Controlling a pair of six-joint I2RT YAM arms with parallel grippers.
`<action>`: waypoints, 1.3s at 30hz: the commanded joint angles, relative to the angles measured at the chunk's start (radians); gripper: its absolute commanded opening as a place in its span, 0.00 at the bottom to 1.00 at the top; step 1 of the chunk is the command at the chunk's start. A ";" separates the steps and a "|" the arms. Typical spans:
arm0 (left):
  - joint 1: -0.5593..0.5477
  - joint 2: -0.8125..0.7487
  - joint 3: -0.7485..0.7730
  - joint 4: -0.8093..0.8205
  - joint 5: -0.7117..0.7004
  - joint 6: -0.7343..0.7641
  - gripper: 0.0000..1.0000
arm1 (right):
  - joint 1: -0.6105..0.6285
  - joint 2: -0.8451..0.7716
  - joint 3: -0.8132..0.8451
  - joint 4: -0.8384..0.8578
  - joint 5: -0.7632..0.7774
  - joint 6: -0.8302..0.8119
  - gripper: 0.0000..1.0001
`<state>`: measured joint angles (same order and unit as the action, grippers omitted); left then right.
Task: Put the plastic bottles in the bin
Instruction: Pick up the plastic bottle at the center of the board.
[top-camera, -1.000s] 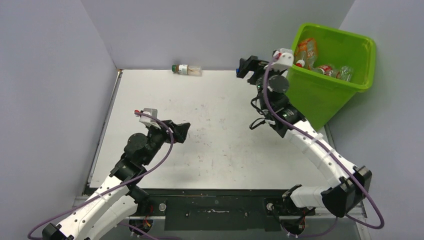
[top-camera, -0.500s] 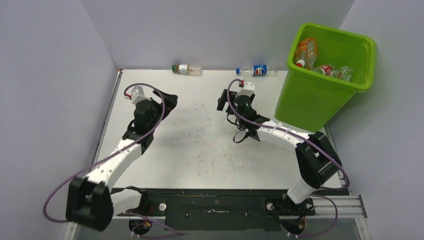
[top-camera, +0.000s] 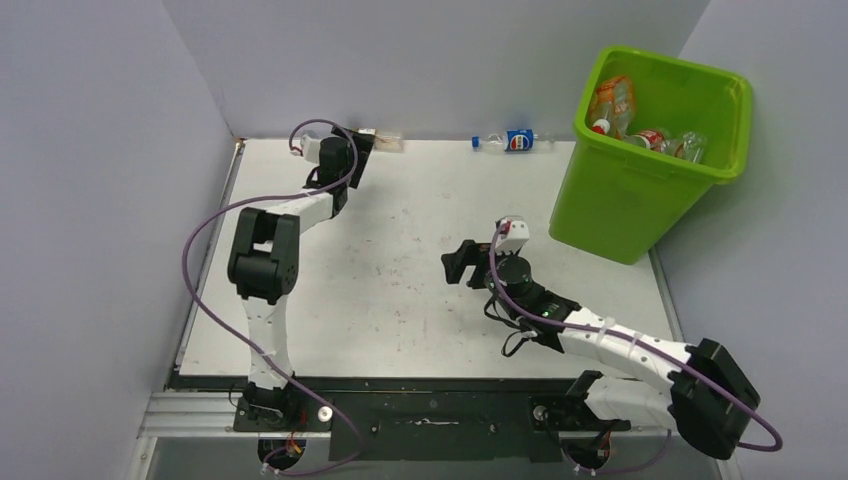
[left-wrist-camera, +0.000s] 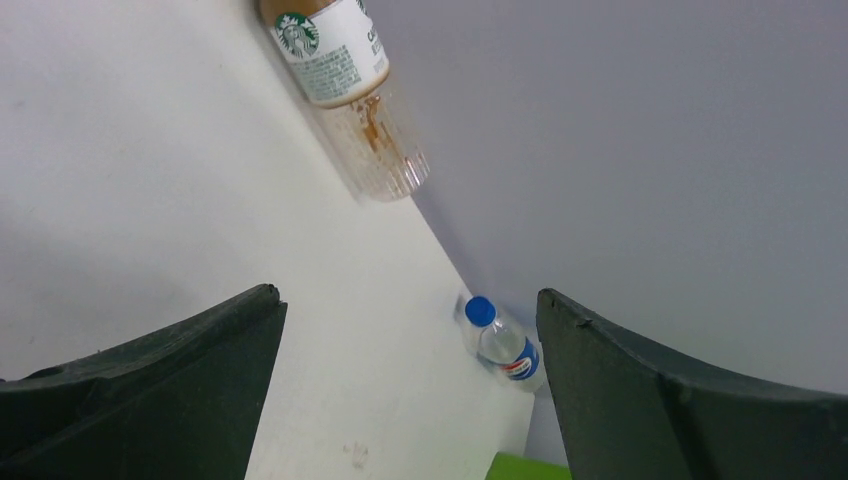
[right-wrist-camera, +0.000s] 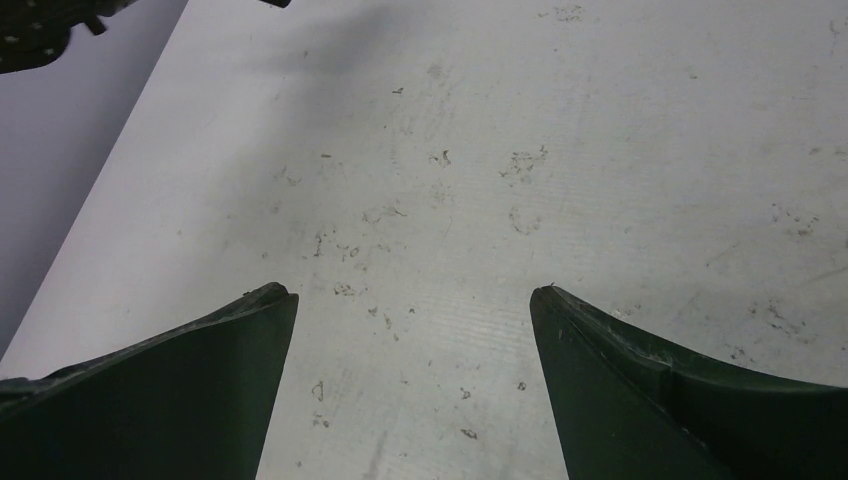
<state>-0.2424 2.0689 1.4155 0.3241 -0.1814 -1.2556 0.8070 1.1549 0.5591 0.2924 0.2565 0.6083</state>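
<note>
Nearest me, the right gripper (top-camera: 462, 262) hung over the middle of the table (top-camera: 400, 300). Its jaws were wide apart with nothing but scuffed white surface between them, as its own wrist camera made plain. Farther off, the left gripper (top-camera: 360, 145) was stretched to the table's far edge, jaws also apart, aimed at the coffee bottle (left-wrist-camera: 340, 60) lying on its side against the back wall. From overhead that bottle was partly hidden behind the gripper, so I could not tell there whether it was touched. The left wrist view showed it lying ahead of the fingers, not yet between them. That same view caught the blue-capped bottle (left-wrist-camera: 503, 345) farther along the back wall, also on its side and well apart from the first. Farthest right stood the bin (top-camera: 610, 200), with several bottles (top-camera: 650, 135) already inside, which only the overhead camera showed. By my reckoning the job was nearly done: two bottles left on the table, neither gripped.
</note>
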 joint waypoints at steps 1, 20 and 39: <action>0.013 0.199 0.209 0.028 -0.007 -0.111 0.96 | 0.011 -0.118 -0.053 -0.034 -0.002 0.005 0.90; -0.020 0.815 1.075 -0.322 -0.062 -0.189 0.96 | 0.008 -0.233 0.009 -0.127 0.094 -0.128 0.90; -0.035 1.007 1.246 -0.274 -0.220 -0.320 0.65 | 0.001 -0.214 -0.014 -0.127 0.165 -0.161 0.90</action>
<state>-0.2886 3.0024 2.6442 0.1246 -0.3382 -1.5684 0.8124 0.9371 0.5331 0.1425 0.3893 0.4599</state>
